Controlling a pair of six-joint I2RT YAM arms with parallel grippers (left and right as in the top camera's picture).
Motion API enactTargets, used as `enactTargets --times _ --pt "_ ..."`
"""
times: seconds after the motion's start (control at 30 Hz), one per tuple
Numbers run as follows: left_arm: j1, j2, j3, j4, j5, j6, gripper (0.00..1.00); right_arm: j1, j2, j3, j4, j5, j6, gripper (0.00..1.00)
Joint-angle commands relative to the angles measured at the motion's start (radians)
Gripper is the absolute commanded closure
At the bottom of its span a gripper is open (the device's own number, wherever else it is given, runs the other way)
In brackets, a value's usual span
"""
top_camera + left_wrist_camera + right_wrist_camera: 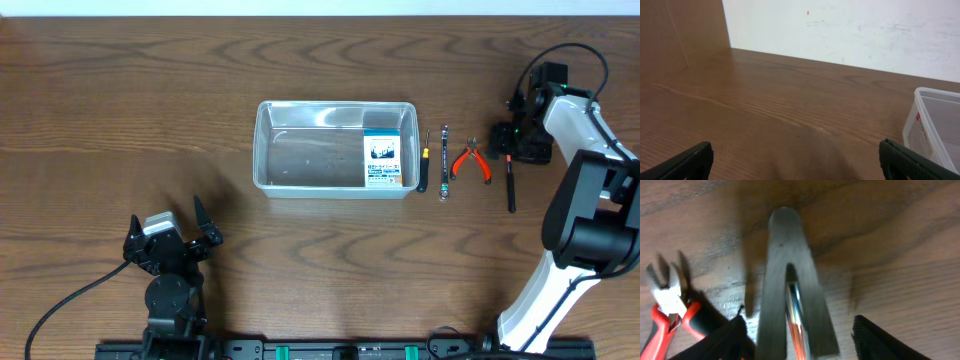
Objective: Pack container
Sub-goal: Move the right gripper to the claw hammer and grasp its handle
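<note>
The clear plastic container point(335, 104) stands mid-table with a blue-and-white box point(381, 161) inside at its right end. Its corner shows in the left wrist view point(936, 120). My right gripper point(510, 142) is at the far right, low over a claw hammer. In the right wrist view its fingers point(800, 332) are open on either side of the shiny shaft point(792, 297), apart from it. Red-handled pliers point(472, 160) lie just left of it and also show in the right wrist view point(667, 305). My left gripper point(170, 240) is open and empty at the front left point(795, 160).
Between the container and the pliers lie a thin black-handled tool point(422, 165) and a slim metal tool point(445, 165). The arm bases stand at the table's front edge. A white wall rises behind the table in the left wrist view.
</note>
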Motion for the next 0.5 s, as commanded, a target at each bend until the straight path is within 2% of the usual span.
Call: enactTargets --times 0.0,0.1,0.17,0.23,0.33,0.47 --pt "-0.003 -0.004 -0.022 -0.03 -0.019 0.002 0.02 0.0 0.022 0.005 0.01 -0.008 0.028 0.39" --pt "-0.003 -0.004 -0.022 -0.03 -0.019 0.002 0.02 0.0 0.026 0.001 0.021 -0.008 0.028 0.47" --pt "-0.003 -0.004 -0.022 -0.03 -0.02 0.002 0.02 0.0 0.026 0.0 0.028 -0.008 0.028 0.57" --pt "-0.003 -0.004 -0.022 -0.03 -0.02 0.002 0.02 0.0 0.026 0.0 0.032 -0.008 0.028 0.6" --pt "-0.003 -0.004 -0.022 -0.03 -0.02 0.002 0.02 0.0 0.026 0.0 0.035 -0.008 0.028 0.77" --pt "-0.003 -0.004 -0.022 -0.03 -0.02 0.002 0.02 0.0 0.021 0.002 0.036 -0.005 0.031 0.94"
